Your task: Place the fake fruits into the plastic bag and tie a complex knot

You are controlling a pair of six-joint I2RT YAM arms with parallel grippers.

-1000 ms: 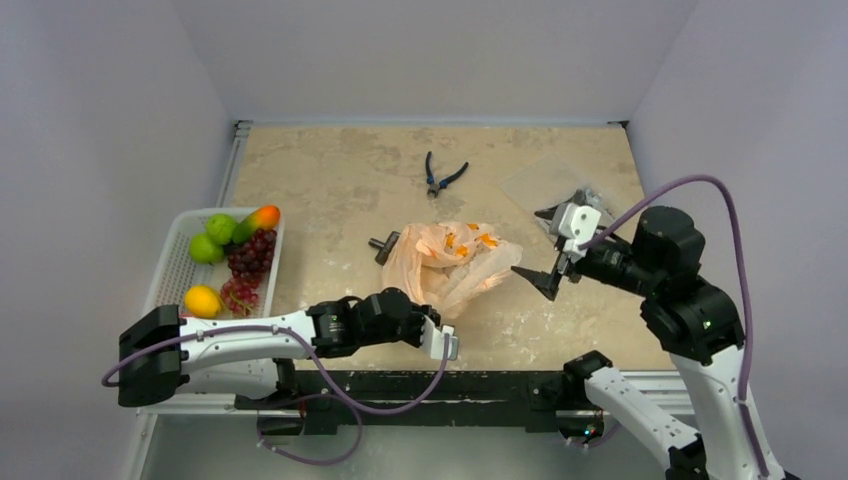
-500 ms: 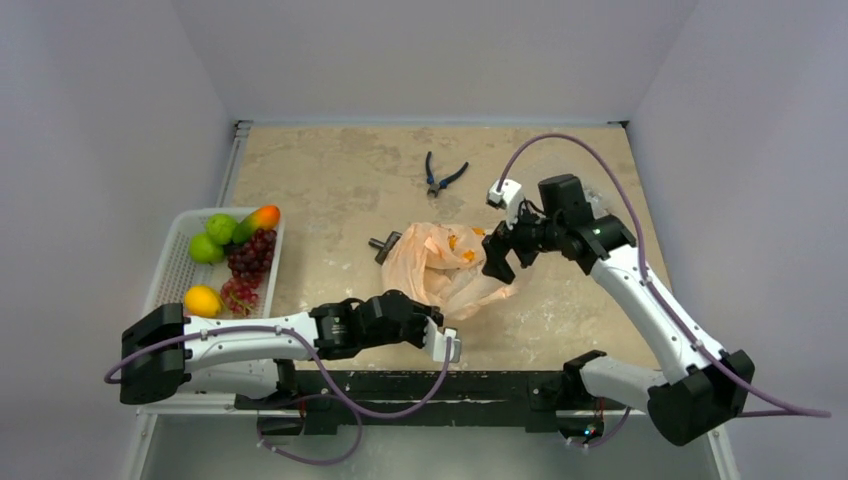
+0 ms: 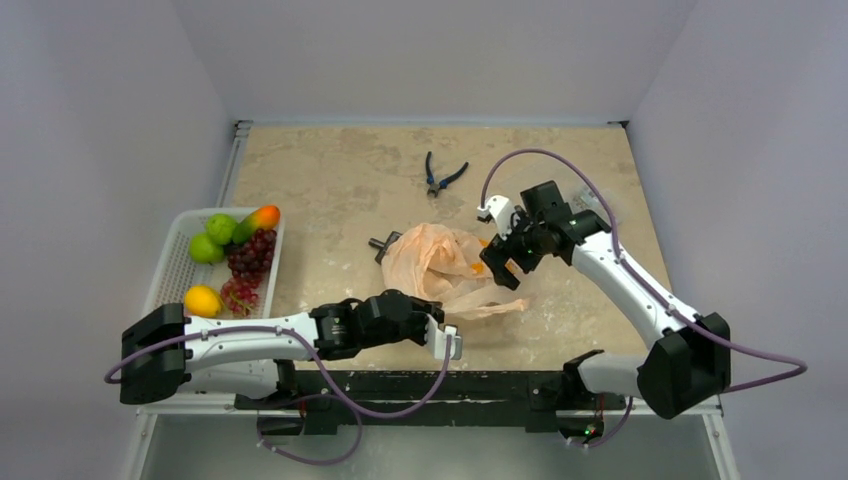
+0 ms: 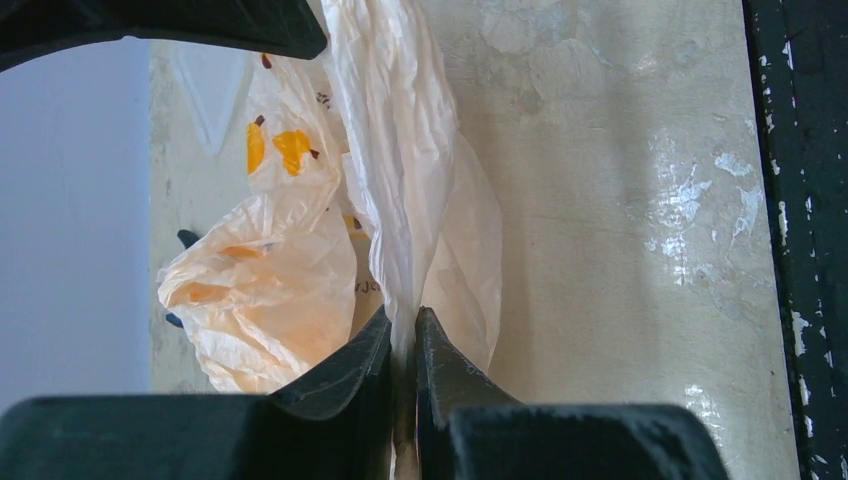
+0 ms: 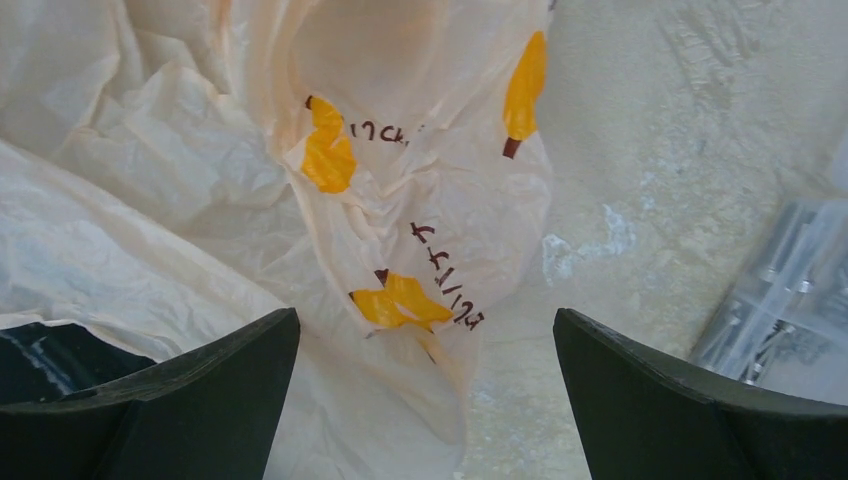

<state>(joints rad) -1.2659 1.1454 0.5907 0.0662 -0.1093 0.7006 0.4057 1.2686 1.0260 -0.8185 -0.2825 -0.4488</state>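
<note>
The pale peach plastic bag [image 3: 440, 262] lies crumpled at the table's middle, with orange-yellow marks. My left gripper [image 3: 438, 322] is at its near edge, shut on a twisted pale strand of the bag [image 4: 404, 240]. My right gripper [image 3: 500, 266] is open just over the bag's right edge, and printed bag folds [image 5: 400, 200] lie between its fingers. The fake fruits sit in the white mesh basket [image 3: 172, 268] at the left: mango [image 3: 262, 217], green fruits [image 3: 213, 238], grape bunches [image 3: 250, 255] and a yellow citrus [image 3: 202, 300]. I see no knot.
Blue-handled pliers [image 3: 443, 178] lie behind the bag. A small dark object [image 3: 385, 246] lies against the bag's left side. A clear packet [image 5: 790, 300] of metal parts lies right of the bag. The table's black front edge [image 4: 815, 200] is close to my left gripper.
My right arm has swung in from the right and come down over the bag's right edge, still open. My left gripper has stayed shut on the strand.
</note>
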